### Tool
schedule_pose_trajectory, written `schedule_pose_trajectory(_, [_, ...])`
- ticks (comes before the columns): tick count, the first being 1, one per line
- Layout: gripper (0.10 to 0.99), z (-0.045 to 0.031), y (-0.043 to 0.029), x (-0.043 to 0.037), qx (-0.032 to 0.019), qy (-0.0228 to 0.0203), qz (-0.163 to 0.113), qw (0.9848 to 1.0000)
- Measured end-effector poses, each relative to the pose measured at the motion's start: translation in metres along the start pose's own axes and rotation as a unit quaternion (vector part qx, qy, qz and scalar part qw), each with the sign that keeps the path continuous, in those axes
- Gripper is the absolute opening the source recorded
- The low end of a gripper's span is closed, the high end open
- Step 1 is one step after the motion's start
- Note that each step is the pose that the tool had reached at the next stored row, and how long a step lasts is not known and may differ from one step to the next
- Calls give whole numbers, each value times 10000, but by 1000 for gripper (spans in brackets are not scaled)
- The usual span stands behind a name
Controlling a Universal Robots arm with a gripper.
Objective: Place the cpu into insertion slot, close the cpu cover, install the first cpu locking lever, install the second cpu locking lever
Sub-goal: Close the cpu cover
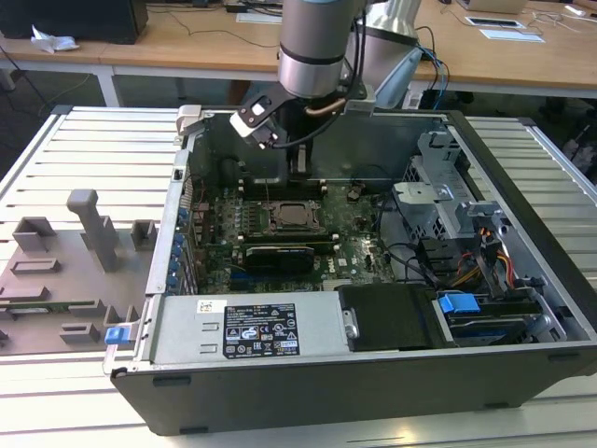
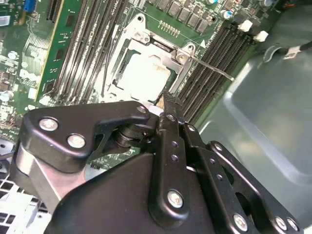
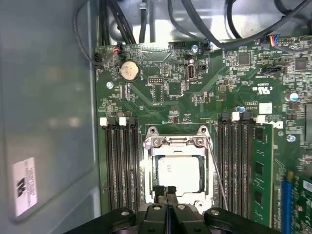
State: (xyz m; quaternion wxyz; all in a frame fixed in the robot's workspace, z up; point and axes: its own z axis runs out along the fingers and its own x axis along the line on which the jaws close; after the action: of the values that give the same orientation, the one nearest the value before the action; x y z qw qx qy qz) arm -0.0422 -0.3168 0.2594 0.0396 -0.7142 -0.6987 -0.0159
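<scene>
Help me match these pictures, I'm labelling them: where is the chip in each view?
Exterior view: the chip sits mid-board in the open computer case.
First wrist view: chip just beyond the gripper.
Second wrist view: chip beyond the gripper too.
Shared landmark: black memory slots either side.

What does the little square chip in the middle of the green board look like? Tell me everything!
The cpu is a small flat square with a pale silver-beige metal face. It lies flat in the insertion slot on the green circuit board. The silver cpu cover frames its edges, and its face shows through the window. The gripper, fingers shut together, hangs by one edge; whether it touches the chip cannot be told.
</scene>
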Motion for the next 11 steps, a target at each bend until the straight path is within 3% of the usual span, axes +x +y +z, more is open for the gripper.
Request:
schedule_pose_trajectory(4, [106, -182, -6, 14, 0, 0, 0, 10000])
schedule_pose_trajectory(11, [106, -193, -7, 15, 0, 0, 0, 10000])
